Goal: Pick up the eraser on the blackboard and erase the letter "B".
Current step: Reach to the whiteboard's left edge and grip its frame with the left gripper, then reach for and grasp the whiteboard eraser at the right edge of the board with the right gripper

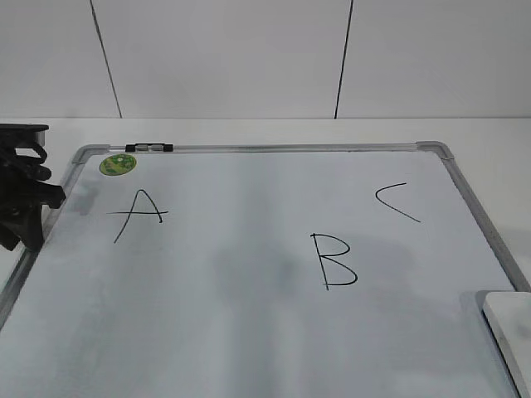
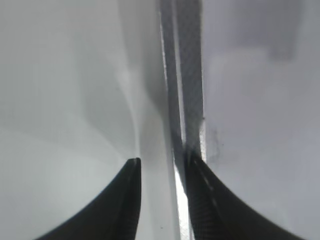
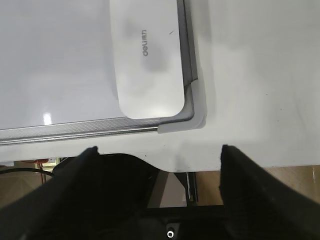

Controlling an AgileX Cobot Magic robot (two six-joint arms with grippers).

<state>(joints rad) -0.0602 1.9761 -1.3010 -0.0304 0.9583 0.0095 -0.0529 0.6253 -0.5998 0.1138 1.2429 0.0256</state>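
Observation:
The blackboard (image 1: 249, 332) is a white board with a silver frame lying flat on the table. It bears a black "A" (image 1: 138, 213), the letter "B" (image 1: 332, 261) near the middle and a "C" (image 1: 397, 201). The white eraser (image 1: 510, 319) lies in the board's near right corner; in the right wrist view it (image 3: 147, 60) shows grey print on top. My right gripper (image 3: 159, 148) is open and empty, just short of that corner, apart from the eraser. My left gripper (image 2: 162, 162) is open and empty over the board's left frame edge (image 2: 182, 90). The left arm (image 1: 21, 195) shows at the left.
A round green sticker (image 1: 117, 164) and a small clip (image 1: 149, 148) sit at the board's far left corner. A white wall stands behind the table. The table's front edge and the floor show below the right gripper (image 3: 200, 187).

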